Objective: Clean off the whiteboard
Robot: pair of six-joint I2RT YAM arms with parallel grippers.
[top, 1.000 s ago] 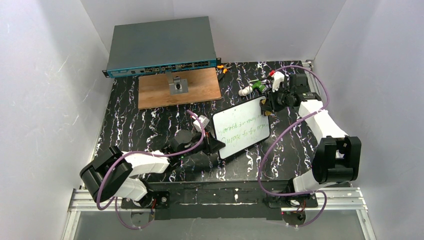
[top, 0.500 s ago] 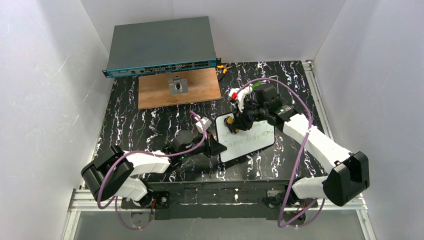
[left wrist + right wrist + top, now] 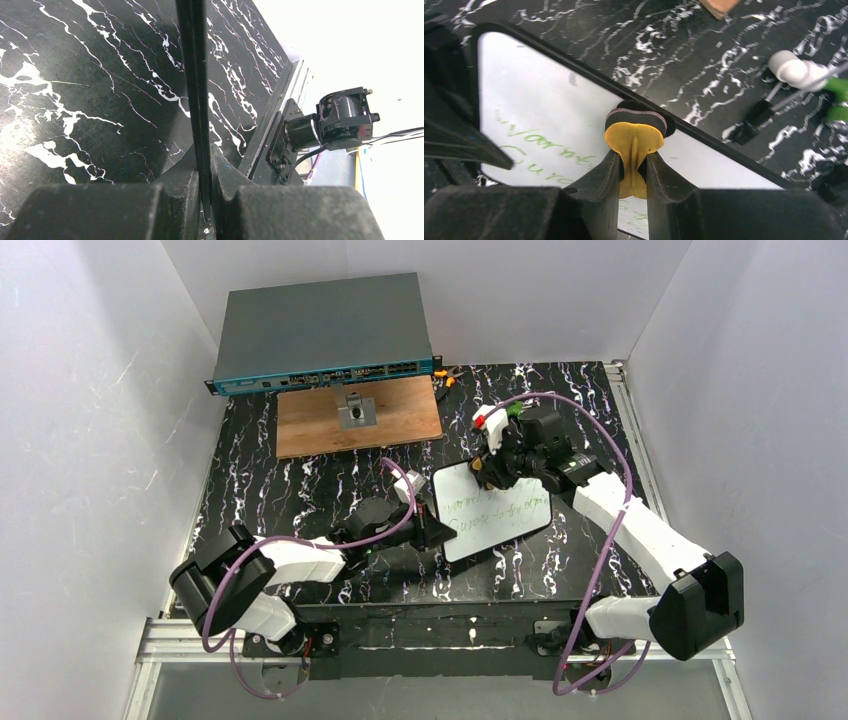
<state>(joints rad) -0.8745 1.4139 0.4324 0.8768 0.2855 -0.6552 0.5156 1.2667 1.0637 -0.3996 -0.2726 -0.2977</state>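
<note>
Nearest you, your left gripper (image 3: pixel 432 530) was clamped on the near-left rim of the small glossy white whiteboard (image 3: pixel 500 525) with rounded corners and a thin dark rim. The left wrist view showed that rim edge-on, pinched tight between the two black fingers. The board sat mid-table on the black, white-veined marble-pattern tabletop (image 3: pixel 300 490), turned at an angle between your two arms. Whether it lay fully flat or was lifted a little at the held edge, the pictures did not tell.

On progress, I judged you were early in the wipe. Two lines of green handwriting ran across the middle and near part of the whiteboard, unwiped. Only the strip along the far edge looked bare white, apart from a faint grey smudge.

At that far edge, your right gripper (image 3: pixel 632 172) was closed on a round yellow sponge eraser (image 3: pixel 634 135) with a dark felt face. The felt met the board right at its rim. Most of the job was left: the pad needed to cross both lines of writing.

Beyond lay a brown rectangular wooden board (image 3: pixel 358 418) and, farthest, a flat grey-blue network switch (image 3: pixel 322 330).
</note>
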